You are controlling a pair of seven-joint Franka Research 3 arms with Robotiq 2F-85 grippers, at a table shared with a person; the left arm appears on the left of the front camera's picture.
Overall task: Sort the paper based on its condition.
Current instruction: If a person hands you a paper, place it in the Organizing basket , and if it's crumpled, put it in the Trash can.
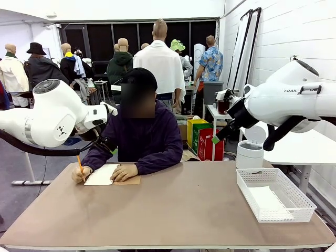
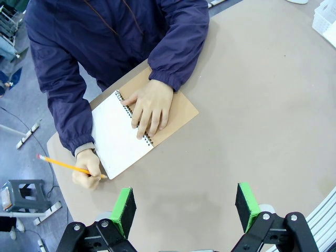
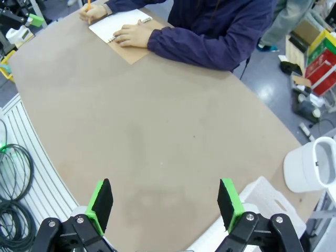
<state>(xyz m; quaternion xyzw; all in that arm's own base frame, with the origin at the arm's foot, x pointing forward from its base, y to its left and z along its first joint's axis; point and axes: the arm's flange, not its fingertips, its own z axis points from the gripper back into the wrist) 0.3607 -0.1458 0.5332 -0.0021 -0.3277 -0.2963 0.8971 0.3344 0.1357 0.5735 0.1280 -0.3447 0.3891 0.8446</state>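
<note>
Holding the left gripper (image 2: 185,202) and right gripper (image 3: 164,197) wide apart and empty, we locate the paper (image 2: 118,134), a white page of the spiral notebook (image 2: 179,113), ahead of the left gripper under the person's hand (image 2: 150,107).

Table (image 1: 173,210) middle bare; notebook (image 1: 102,175), person's hand (image 1: 125,172) far left; basket (image 1: 283,215) right.
</note>
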